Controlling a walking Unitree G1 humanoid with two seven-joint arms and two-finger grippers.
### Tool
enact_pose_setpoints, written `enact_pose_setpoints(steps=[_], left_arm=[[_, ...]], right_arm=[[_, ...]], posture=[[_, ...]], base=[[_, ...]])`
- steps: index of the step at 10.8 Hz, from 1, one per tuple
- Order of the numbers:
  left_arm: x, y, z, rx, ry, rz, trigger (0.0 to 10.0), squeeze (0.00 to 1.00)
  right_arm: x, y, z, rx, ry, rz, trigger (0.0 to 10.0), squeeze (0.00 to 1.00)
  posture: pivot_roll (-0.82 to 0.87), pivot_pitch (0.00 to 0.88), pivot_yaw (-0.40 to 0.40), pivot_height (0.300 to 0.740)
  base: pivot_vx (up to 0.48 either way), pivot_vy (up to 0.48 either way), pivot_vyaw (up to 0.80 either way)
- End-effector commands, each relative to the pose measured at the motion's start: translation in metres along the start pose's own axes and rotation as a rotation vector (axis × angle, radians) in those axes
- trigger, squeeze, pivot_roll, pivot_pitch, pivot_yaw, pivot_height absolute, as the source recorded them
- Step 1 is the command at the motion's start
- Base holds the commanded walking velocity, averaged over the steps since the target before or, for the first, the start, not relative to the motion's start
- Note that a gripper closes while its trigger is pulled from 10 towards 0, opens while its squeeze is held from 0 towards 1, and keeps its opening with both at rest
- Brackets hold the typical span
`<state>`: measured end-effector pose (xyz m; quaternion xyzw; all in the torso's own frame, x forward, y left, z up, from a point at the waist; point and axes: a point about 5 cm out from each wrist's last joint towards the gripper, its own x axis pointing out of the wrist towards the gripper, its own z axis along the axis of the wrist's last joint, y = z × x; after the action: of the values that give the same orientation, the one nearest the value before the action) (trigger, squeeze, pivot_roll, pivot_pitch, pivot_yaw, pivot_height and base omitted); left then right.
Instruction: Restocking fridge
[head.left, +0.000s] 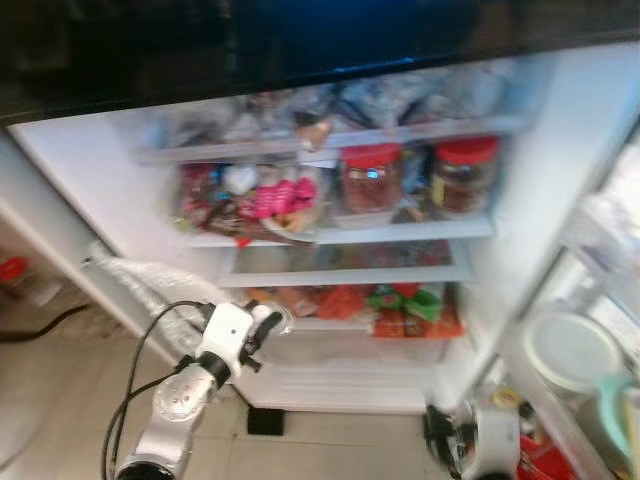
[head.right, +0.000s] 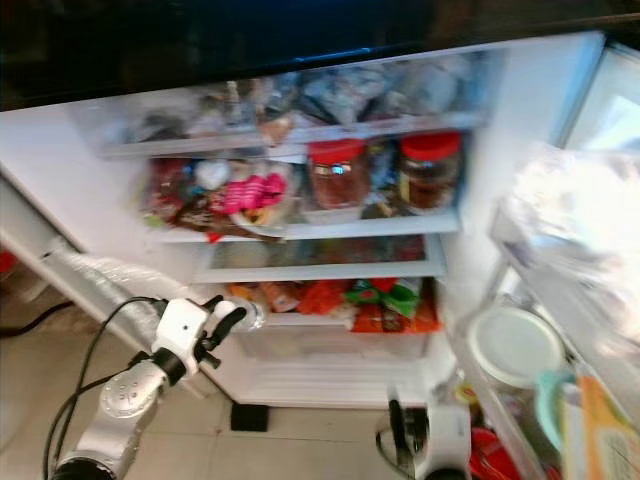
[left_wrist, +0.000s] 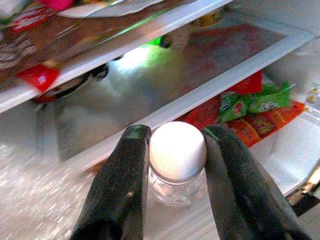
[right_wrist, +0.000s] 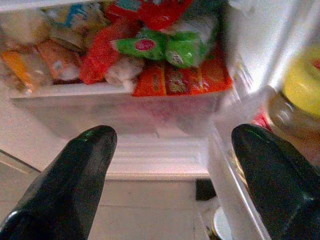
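Left gripper: clamped on the small clear jar, one black finger on each side just under its white cap; seen from the head, it is raised at the lower left of the open fridge, level with the lower shelves.
Right gripper: fingers spread wide with nothing between them, low in front of the fridge's bottom drawer, close to the door.
Fridge: open, shelves crowded.
Top shelf: blurred bags and packets.
Second shelf: two red-lidded jars side by side on the right; pink and red packets on the left.
Lower shelf: glass, lying above the red, orange and green snack packets.
Door bins: a round white lid and other containers, too blurred to name.
Small clear jar: held in front of the lower shelf edge, not set down.
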<state>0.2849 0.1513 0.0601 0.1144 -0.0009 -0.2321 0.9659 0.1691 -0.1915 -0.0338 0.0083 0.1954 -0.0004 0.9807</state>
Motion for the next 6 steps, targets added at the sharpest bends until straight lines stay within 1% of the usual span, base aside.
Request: enact_pose_setpoints(steps=[1,2,3,5,6], left_arm=[[-0.001,0.004,0.000,0.013,0.007,0.005,10.0,0.00],[-0.001,0.004,0.001,0.014,0.007,0.005,10.0,0.00],[-0.001,0.004,0.001,0.014,0.007,0.006,10.0,0.00],[-0.001,0.004,0.001,0.015,0.006,0.007,10.0,0.00],[-0.002,0.005,0.001,0.017,0.006,0.009,10.0,0.00]], right_arm=[[0.005,0.006,0.005,0.003,-0.018,0.016,10.0,0.00],[0.004,0.007,-0.003,0.008,0.007,0.012,10.0,0.00],[0.003,0.007,-0.006,0.010,0.006,0.009,10.0,0.00],[-0.001,0.006,0.002,0.001,-0.060,-0.012,10.0,0.00],[-0.005,0.004,0.017,0.007,-0.168,-0.044,10.0,0.00]], posture=[[-0.18,0.063,0.146,0.740],[-0.17,0.064,0.145,0.740],[-0.17,0.066,0.145,0.740],[-0.17,0.066,0.145,0.740],[-0.18,0.067,0.146,0.740]], base=[[0.000,0.000,0.00],[0.000,0.000,0.00],[0.000,0.000,0.00],[0.000,0.000,0.00],[0.000,0.000,0.00]])
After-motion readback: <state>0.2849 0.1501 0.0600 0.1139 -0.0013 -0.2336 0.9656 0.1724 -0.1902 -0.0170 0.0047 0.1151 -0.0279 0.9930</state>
